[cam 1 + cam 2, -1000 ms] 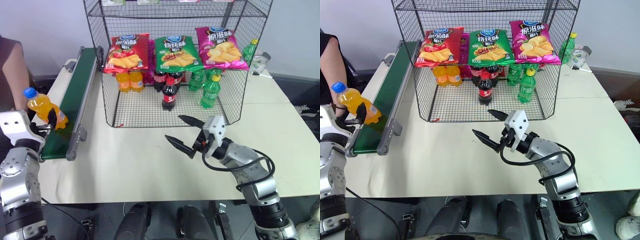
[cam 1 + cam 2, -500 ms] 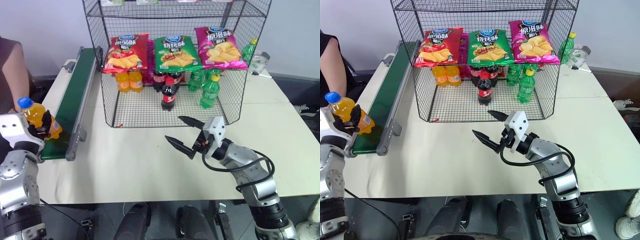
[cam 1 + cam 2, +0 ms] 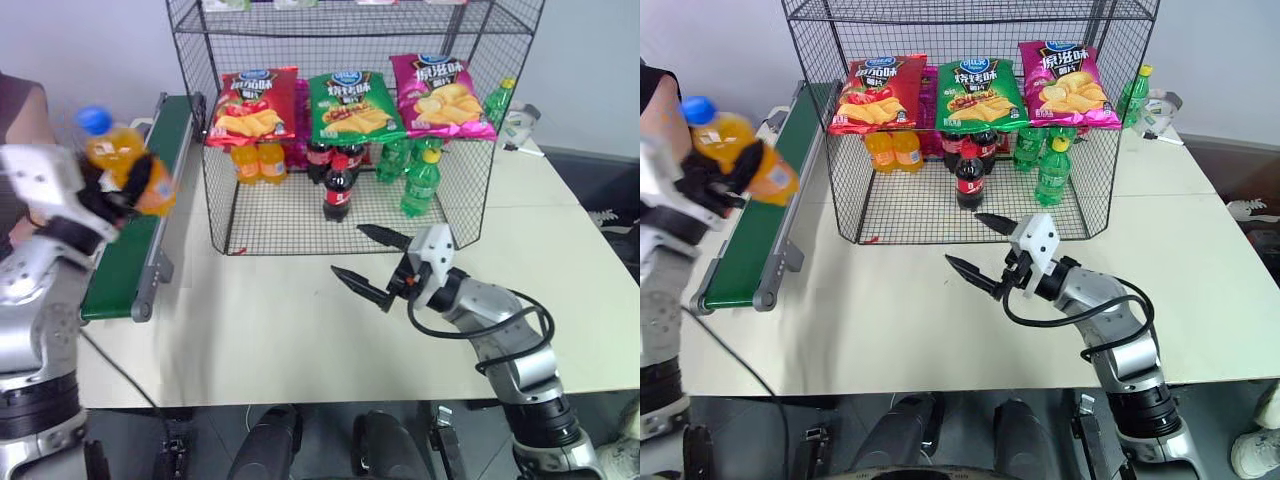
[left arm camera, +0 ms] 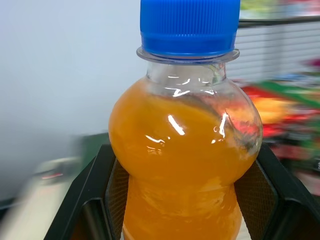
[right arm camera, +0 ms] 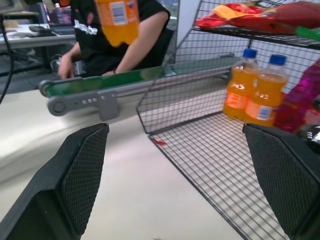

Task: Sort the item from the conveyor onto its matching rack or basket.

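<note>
The left pincer [image 3: 725, 175] is clamped on the orange soda bottle [image 3: 125, 165], its black fingers [image 4: 97, 195] pressing the bottle's sides below the shoulder. The bottle is in the air, tilted, with its blue cap [image 3: 94, 120] uppermost, above the near stretch of the conveyor [image 3: 140, 215] and clear of the green belt.

The conveyor runs along the left side of the pale worktop [image 3: 300, 320]. Just beside it stands the black wire cage [image 3: 340, 215], with red [image 3: 252, 105], green [image 3: 350, 105] and magenta chip bags [image 3: 438, 95] across its front. Below the bags, on the grid floor, stand two orange soda bottles [image 5: 252, 92], dark cola bottles with red caps [image 3: 338, 185] and green soda bottles [image 3: 420, 180].

The right pincer [image 3: 372, 264] hangs over the worktop just in front of the cage, its two fingers spread wide and holding nothing, pointing toward the conveyor.

A person in a dark shirt [image 5: 120, 35] sits beyond the conveyor's near end, one forearm resting by the belt.
</note>
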Tool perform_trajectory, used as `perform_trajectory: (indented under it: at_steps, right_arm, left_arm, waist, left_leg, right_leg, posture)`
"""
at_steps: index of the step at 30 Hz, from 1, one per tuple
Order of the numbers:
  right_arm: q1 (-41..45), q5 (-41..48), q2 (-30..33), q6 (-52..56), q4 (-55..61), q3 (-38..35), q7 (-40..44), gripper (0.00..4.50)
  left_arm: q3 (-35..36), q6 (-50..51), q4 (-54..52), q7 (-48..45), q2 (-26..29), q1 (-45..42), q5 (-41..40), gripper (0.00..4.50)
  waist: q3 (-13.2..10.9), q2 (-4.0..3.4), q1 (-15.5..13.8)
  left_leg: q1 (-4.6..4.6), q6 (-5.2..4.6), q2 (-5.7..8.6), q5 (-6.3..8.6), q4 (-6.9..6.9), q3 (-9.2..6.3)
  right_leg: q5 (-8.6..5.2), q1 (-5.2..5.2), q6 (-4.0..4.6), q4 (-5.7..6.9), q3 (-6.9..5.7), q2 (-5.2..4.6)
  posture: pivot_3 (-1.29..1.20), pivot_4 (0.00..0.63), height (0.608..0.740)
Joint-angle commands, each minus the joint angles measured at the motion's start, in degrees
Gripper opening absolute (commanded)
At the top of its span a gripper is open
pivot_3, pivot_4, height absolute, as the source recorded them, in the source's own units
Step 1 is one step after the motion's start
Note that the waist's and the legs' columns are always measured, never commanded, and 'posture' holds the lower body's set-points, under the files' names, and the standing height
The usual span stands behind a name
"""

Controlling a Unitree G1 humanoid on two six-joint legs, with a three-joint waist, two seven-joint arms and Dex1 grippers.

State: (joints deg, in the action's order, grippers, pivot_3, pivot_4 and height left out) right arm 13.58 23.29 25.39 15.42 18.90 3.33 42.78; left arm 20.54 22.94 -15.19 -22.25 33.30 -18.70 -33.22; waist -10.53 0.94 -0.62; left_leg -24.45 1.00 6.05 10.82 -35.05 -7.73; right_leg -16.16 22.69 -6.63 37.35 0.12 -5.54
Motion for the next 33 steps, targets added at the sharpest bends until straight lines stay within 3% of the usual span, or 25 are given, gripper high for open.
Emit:
perform_trajectory:
  at_steps: [1,7,14,24,33]
  right_arm:
    - [0.57,0.44,0.99,-0.4,1.17,-2.35,-0.22,4.5]
    - [-0.32,0.33,1.28,0.86,3.52,-3.55,-2.33,4.5]
    - [-1.11,0.71,1.61,2.68,6.06,-4.01,-4.31,4.5]
    - [0.06,0.85,2.93,4.19,6.65,-4.09,-4.39,4.5]
    - [-0.24,1.07,3.3,4.93,7.57,-4.62,-4.61,4.5]
  left_arm:
    - [-7.48,-0.81,0.06,1.62,-4.14,-4.04,3.87,2.37]
    - [-15.41,-10.63,15.09,6.0,-14.33,-7.85,15.09,2.37]
    - [-15.81,-27.34,40.92,9.08,-21.56,-16.72,22.03,2.37]
    - [-13.94,-45.1,71.34,14.1,-24.95,-30.46,25.81,2.37]
    - [-12.78,-47.88,80.57,15.9,-25.72,-33.4,26.82,2.37]
  waist:
    - [0.0,0.01,-0.04]
    - [-0.01,0.02,0.13]
    - [-0.02,0.04,-0.15]
    - [-0.03,0.08,0.13]
    - [-0.03,0.08,0.01]
  left_leg:
    - [0.0,0.0,-0.01,0.0,0.0,-0.01]
    - [-0.01,0.01,-0.01,-0.01,0.02,0.04]
    - [-0.05,0.01,0.04,-0.02,-0.04,0.04]
    - [-0.07,0.0,0.09,-0.02,-0.07,0.01]
    - [-0.06,-0.01,0.09,-0.03,-0.1,0.01]
  right_leg:
    - [0.0,-0.02,0.0,0.0,-0.01,0.01]
    - [0.0,0.02,-0.01,0.01,0.04,0.03]
    - [0.01,0.04,-0.02,0.04,0.01,0.02]
    - [0.01,0.02,-0.05,0.04,-0.08,0.04]
    - [0.02,0.01,-0.06,0.12,-0.09,0.08]
  posture:
    - [0.0,0.15,0.74]
    - [0.0,0.15,0.74]
    - [0.0,0.15,0.74]
    - [0.0,0.15,0.74]
    - [0.0,0.15,0.74]
